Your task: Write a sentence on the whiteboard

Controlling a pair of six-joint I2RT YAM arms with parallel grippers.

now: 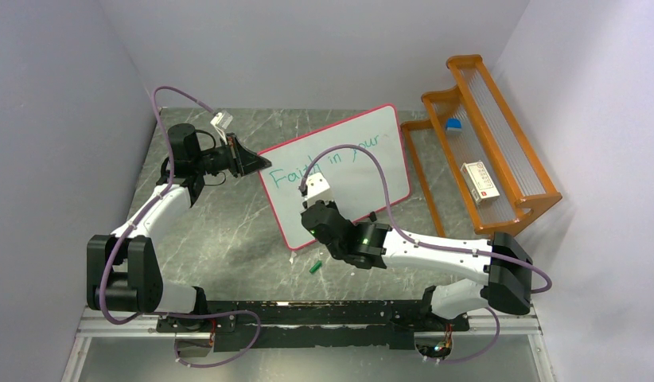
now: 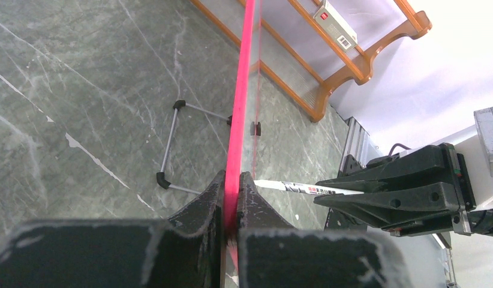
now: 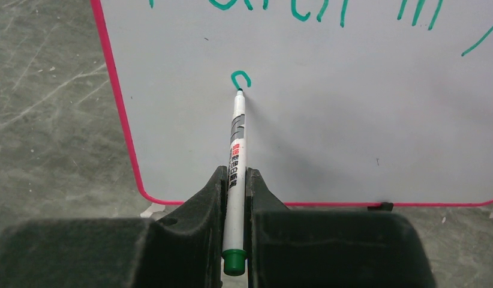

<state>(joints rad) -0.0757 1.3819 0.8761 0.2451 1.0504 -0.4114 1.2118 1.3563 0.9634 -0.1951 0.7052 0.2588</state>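
Observation:
The whiteboard [image 1: 363, 171] stands tilted on the marble table, pink-red frame around it. My left gripper [image 2: 233, 177] is shut on the board's pink left edge [image 2: 243, 90], seen at the top left corner in the top view. The sentence [image 1: 328, 163] reads "Faith in your" in green on the upper line. My right gripper [image 3: 236, 171] is shut on a white marker [image 3: 237, 138] with a green end. The marker's tip touches the board just under a small green curved stroke [image 3: 240, 78] below the first line. The same marker [image 2: 304, 189] shows in the left wrist view.
An orange wooden rack [image 1: 499, 199] stands right of the board, holding a white box [image 1: 480, 181] and a small blue item [image 1: 453, 124]. A green cap [image 1: 315, 267] lies on the table before the board. Wire stand legs [image 2: 170, 144] prop the board from behind. Walls close in around the table.

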